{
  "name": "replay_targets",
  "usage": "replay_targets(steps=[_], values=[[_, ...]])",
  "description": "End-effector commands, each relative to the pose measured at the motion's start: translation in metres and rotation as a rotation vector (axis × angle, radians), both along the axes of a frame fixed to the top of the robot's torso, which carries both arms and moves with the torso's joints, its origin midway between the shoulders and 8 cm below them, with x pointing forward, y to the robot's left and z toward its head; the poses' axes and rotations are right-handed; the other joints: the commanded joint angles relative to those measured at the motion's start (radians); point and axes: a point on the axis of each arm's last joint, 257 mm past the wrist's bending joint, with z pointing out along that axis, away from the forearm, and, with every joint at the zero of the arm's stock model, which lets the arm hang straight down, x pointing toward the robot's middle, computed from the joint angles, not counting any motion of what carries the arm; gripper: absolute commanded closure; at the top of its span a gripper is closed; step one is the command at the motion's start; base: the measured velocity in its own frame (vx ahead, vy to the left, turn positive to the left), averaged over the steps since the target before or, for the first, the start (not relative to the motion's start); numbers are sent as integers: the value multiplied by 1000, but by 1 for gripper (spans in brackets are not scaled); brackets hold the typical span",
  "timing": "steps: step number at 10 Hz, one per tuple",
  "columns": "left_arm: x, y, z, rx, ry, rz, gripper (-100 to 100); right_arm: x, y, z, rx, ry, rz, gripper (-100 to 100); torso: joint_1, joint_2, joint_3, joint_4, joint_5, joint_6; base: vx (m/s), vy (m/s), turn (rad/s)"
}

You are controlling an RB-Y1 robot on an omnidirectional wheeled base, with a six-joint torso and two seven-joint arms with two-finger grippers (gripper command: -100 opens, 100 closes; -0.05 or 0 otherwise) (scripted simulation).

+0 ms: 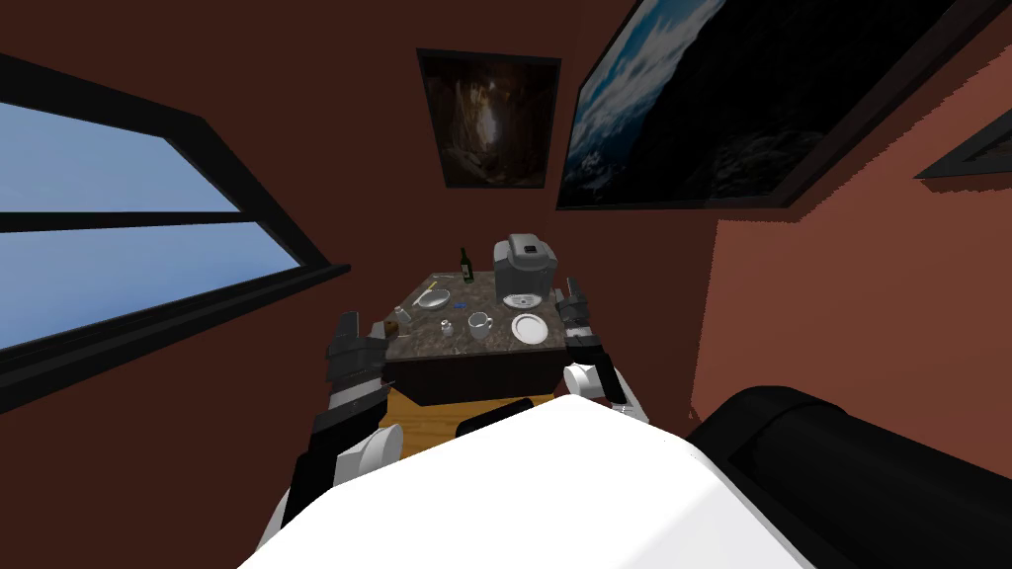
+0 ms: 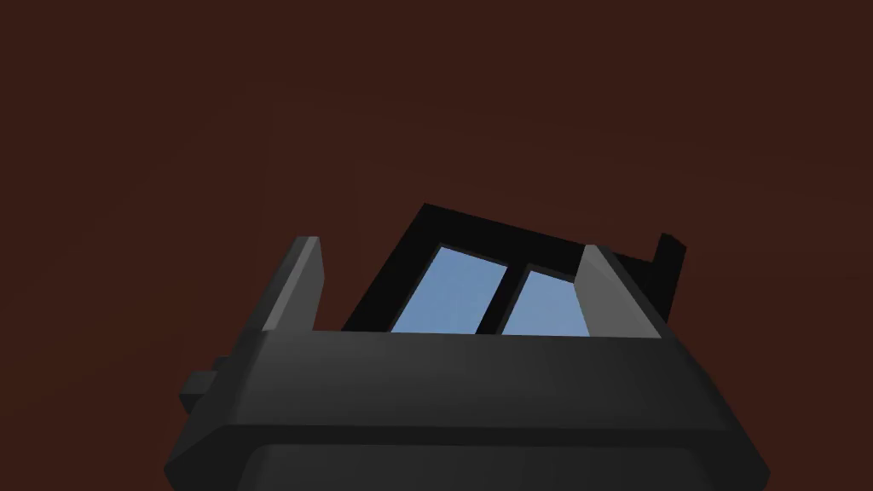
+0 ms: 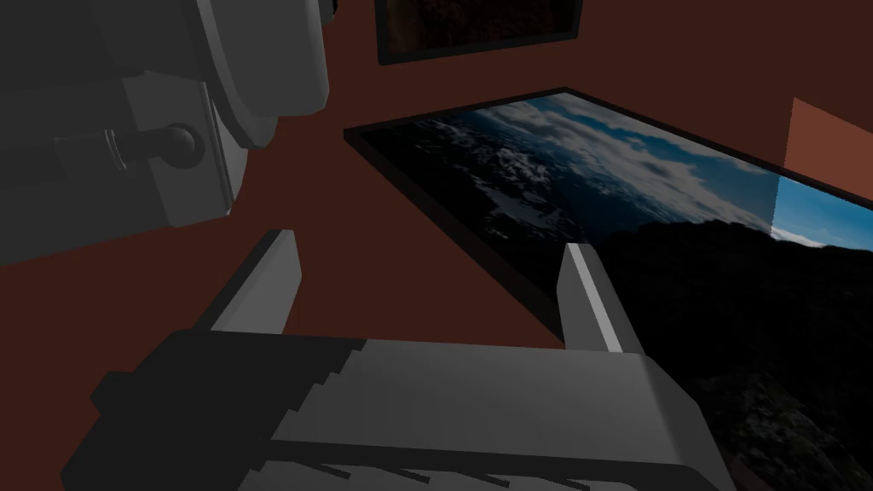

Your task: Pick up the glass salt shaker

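Pretty dim room, dark reddish-brown walls [image 1: 296, 119] all round. Big black-framed window [image 1: 99, 227] on the left, plain blue sky in it. Far wall has a small dark picture [image 1: 489, 119], the right wall a big cloudy landscape [image 1: 692, 109]. Below them sits a table [image 1: 499, 346] with a dark marbled top, on a wood floor [image 1: 425, 425].

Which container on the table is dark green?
The tall bottle at the far edge, beside the coffee machine; the bowl and mug are pale.
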Motion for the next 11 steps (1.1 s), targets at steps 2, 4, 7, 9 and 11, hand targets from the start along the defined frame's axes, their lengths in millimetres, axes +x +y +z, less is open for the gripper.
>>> replay_targets(steps=[2, 4, 7, 9, 11], values=[[7, -9, -8, 21, 32, -49, -100, 0, 0, 0, 0, 0, 0, 0, 1, 1, 0, 0, 0, 0, -16, 12, 20], [15, -18, -20, 20, 73, -101, -100, 0, 0, 0, 0, 0, 0, 0, 2, 2, 1, 0, 0, 0, -37, 26, 26], [32, -33, -44, -20, 153, -187, -100, 0, 0, 0, 0, 0, 0, 0, 3, 4, 2, 1, 1, 0, -61, 40, 38], [44, -46, -63, -68, 218, -246, -100, 0, 0, 0, 0, 0, 0, 0, 3, 4, 3, 1, 1, 0, -64, 44, 48], [51, -52, -76, -97, 261, -274, -100, 0, 0, 0, 0, 0, 0, 0, 2, 3, 2, 1, 1, 0, -42, 33, 22]])
